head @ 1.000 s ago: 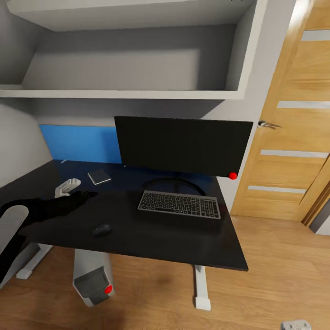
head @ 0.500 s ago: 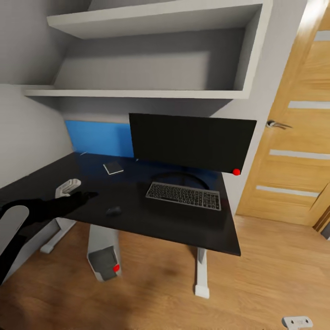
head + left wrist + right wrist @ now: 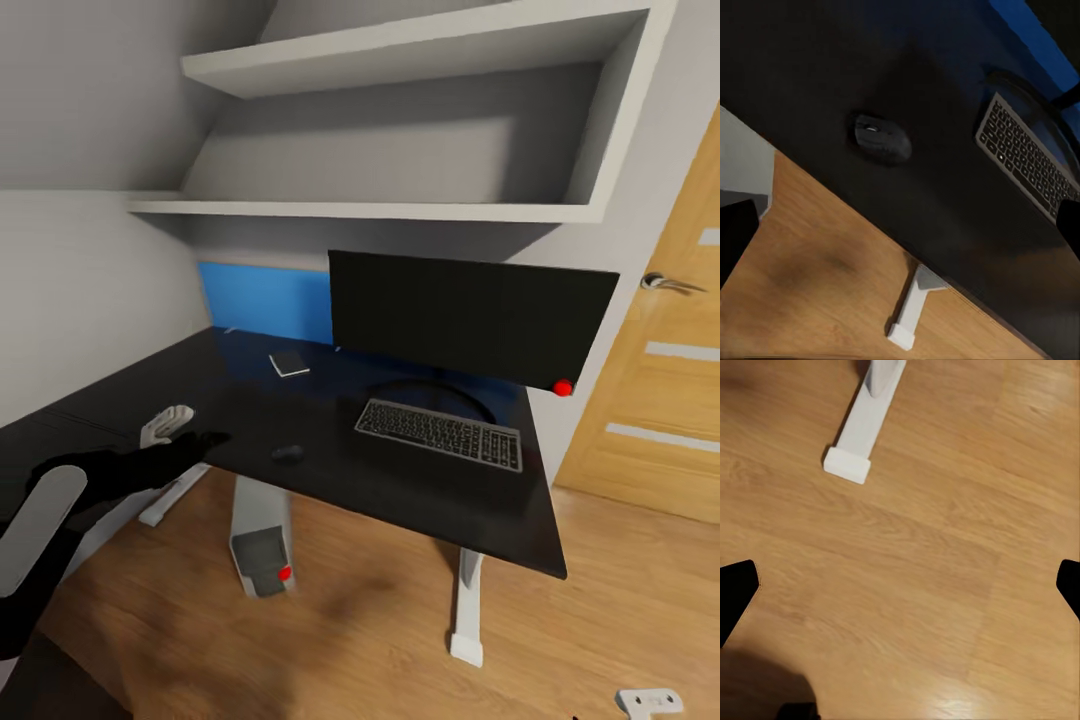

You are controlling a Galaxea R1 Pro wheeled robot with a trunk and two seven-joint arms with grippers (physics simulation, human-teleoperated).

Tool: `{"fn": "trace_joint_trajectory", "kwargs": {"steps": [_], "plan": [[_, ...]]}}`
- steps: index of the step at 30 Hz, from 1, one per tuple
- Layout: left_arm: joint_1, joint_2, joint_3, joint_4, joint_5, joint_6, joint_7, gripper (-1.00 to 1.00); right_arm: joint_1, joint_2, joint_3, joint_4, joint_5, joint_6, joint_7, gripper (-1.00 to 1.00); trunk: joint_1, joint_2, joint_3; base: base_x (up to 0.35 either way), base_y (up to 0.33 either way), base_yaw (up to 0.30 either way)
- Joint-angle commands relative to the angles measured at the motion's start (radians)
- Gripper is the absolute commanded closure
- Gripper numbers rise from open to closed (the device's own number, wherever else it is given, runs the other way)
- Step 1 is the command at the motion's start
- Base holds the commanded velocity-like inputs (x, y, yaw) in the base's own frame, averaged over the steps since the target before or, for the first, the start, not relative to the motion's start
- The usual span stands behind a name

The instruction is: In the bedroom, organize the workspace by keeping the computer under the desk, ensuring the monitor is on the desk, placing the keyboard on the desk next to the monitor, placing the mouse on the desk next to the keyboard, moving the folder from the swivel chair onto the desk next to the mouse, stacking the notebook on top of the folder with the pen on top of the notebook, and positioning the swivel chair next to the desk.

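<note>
Head view: monitor (image 3: 470, 313), keyboard (image 3: 439, 433) and mouse (image 3: 288, 453) sat on the tabletop (image 3: 400, 490); both hands spread wide, empty.

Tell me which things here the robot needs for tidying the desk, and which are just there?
For the job: desk, monitor, keyboard, mouse, notebook, computer.

Just there: wall shelves, door, wood floor.

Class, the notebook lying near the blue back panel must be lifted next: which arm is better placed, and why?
Probably the left. The left gripper is extended over the desk, near the mouse and on the notebook side. The right gripper hangs open over bare floor beside a desk leg.
</note>
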Motion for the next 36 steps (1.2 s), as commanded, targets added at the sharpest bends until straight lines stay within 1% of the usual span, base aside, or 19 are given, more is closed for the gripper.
{"fn": "trace_joint_trajectory", "kwargs": {"steps": [1, 3, 4, 7, 9, 16, 17, 18, 21, 25, 29, 30, 31, 32, 33, 34, 36], "plan": [[0.001, -0.001, -0.001, -0.001, 0.009, -0.004, 0.014, -1.00, 0.000, -0.001, 0.002, -0.003, -0.011, 0.003, -0.008, -1.00, -0.004, 0.007, 0.003, -0.001, -0.001, 0.195], [0.007, -0.004, -0.002, -0.001, 0.008, -0.016, 0.033, -1.00, 0.000, -0.001, 0.002, -0.003, -0.012, 0.004, -0.007, -1.00, -0.012, 0.021, 0.009, -0.001, 0.000, 0.134], [0.024, -0.011, -0.004, -0.001, 0.007, -0.039, 0.075, -1.00, 0.000, -0.001, 0.002, -0.014, -0.013, 0.024, -0.007, -1.00, -0.015, 0.028, 0.012, 0.000, 0.000, 0.034], [0.037, -0.017, -0.004, -0.001, 0.007, -0.052, 0.091, -1.00, 0.000, 0.000, 0.002, -0.024, -0.013, 0.035, -0.007, -1.00, -0.027, 0.049, 0.022, 0.000, 0.000, 0.021], [0.040, -0.018, -0.004, -0.001, 0.006, -0.055, 0.095, -1.00, 0.000, 0.000, 0.002, -0.027, -0.012, 0.038, -0.007, -1.00, -0.035, 0.063, 0.028, 0.000, 0.000, 0.010], [0.055, -0.019, -0.003, -0.001, 0.006, -0.060, 0.101, -1.00, 0.000, 0.001, 0.002, -0.030, -0.013, 0.042, -0.008, -1.00, -0.035, 0.063, 0.030, 0.000, 0.000, 0.074], [0.090, -0.019, -0.001, -0.001, 0.006, -0.062, 0.101, -1.00, 0.001, -0.003, 0.003, -0.061, -0.013, 0.044, -0.007, -1.00, -0.035, 0.063, 0.031, 0.000, 0.000, 0.172], [0.103, -0.019, 0.000, -0.001, 0.006, -0.063, 0.101, -1.00, 0.002, -0.005, 0.003, -0.087, -0.013, 0.045, -0.008, -1.00, -0.035, 0.063, 0.032, 0.000, 0.000, 0.177], [0.117, -0.019, 0.000, -0.001, 0.006, -0.064, 0.102, -1.00, 0.002, -0.007, -0.004, -0.118, -0.013, 0.064, -0.008, -1.00, -0.035, 0.063, 0.035, 0.000, 0.000, 0.178], [0.138, -0.019, 0.014, -0.001, 0.006, -0.064, 0.102, -1.00, 0.003, -0.007, -0.077, -0.192, -0.013, 0.156, -0.008, -1.00, -0.035, 0.063, 0.040, 0.000, 0.000, 0.178], [0.171, -0.020, 0.041, -0.001, 0.006, -0.064, 0.096, -1.00, 0.003, -0.002, -0.170, -0.280, -0.012, 0.266, -0.008, -1.00, -0.035, 0.063, 0.044, 0.000, 0.000, 0.178], [0.186, -0.021, 0.049, -0.001, 0.007, -0.064, 0.095, -1.00, 0.003, -0.001, -0.212, -0.311, -0.011, 0.319, -0.008, -1.00, -0.035, 0.063, 0.045, 0.000, 0.000, 0.178], [0.193, -0.023, 0.052, 0.000, 0.006, -0.064, 0.096, -1.00, 0.002, -0.001, -0.230, -0.322, -0.011, 0.342, -0.008, -1.00, -0.035, 0.063, 0.046, 0.000, 0.000, 0.180], [0.207, -0.032, 0.055, 0.000, 0.006, -0.066, 0.098, -1.00, -0.002, -0.003, -0.266, -0.339, -0.011, 0.377, -0.008, -1.00, -0.035, 0.063, 0.047, 0.000, 0.000, 0.185], [0.214, -0.038, 0.057, 0.000, 0.005, -0.068, 0.099, -1.00, -0.005, -0.004, -0.284, -0.346, -0.011, 0.390, -0.008, -1.00, -0.035, 0.063, 0.049, 0.000, 0.000, 0.189], [0.228, -0.051, 0.059, 0.003, 0.004, -0.074, 0.100, -1.00, -0.010, -0.005, -0.315, -0.363, -0.011, 0.409, -0.008, -1.00, -0.035, 0.063, 0.049, 0.000, 0.000, 0.201], [0.244, -0.062, 0.059, 0.007, 0.003, -0.083, 0.101, -1.00, -0.017, -0.007, -0.338, -0.384, -0.012, 0.422, -0.008, -1.00, -0.035, 0.063, 0.051, 0.000, 0.000, 0.205]]}}
